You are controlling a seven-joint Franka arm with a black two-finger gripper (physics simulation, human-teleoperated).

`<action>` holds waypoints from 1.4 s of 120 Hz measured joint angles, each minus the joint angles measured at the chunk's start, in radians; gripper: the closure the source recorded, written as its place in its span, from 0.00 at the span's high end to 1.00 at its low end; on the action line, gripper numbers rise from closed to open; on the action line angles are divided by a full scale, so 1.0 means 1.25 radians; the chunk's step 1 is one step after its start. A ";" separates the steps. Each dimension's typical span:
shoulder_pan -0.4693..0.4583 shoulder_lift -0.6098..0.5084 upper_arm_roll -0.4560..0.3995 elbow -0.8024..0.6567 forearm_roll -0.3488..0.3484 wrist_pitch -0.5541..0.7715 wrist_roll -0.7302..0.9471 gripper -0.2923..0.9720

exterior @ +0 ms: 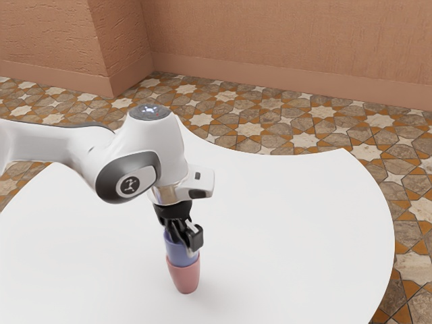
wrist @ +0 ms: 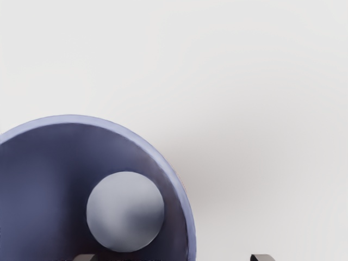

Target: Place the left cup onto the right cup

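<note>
- The fingertips (wrist: 261, 258) sit nearest the wrist camera. One tip is inside the blue cup (wrist: 49, 174) and one outside, with the cup wall between them.
- The tips stand well apart, and the outer one looks clear of the wall. I judge the gripper (exterior: 185, 241) to be spread and gripping nothing.
- The blue cup sits straight under the hand, nested upright in the pink cup (exterior: 184, 277). That one stands on the white table (exterior: 304, 223) below.
- Judged from this, the stacking looks done and the step in hand is letting go and backing off.
- To do it well, lift the hand straight up with the fingers wide so neither tip drags the rim. A sideways brush could tip the tall, narrow stack.
- Neither cup carries a label or writing.
- The arm's grey joint cap (exterior: 128, 183) bears a small emblem, with no readable words.
</note>
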 joint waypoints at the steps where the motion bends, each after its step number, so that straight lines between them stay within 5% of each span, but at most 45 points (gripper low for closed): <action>1: 0.000 0.000 0.000 0.000 0.000 0.000 0.000 0.54; 49: 0.000 -0.039 -0.002 0.009 -0.001 -0.008 0.006 0.73; 104: 0.001 -0.067 0.000 0.077 -0.002 -0.081 0.015 0.76; 168: 0.010 0.018 0.111 0.279 -0.002 -0.245 0.023 0.77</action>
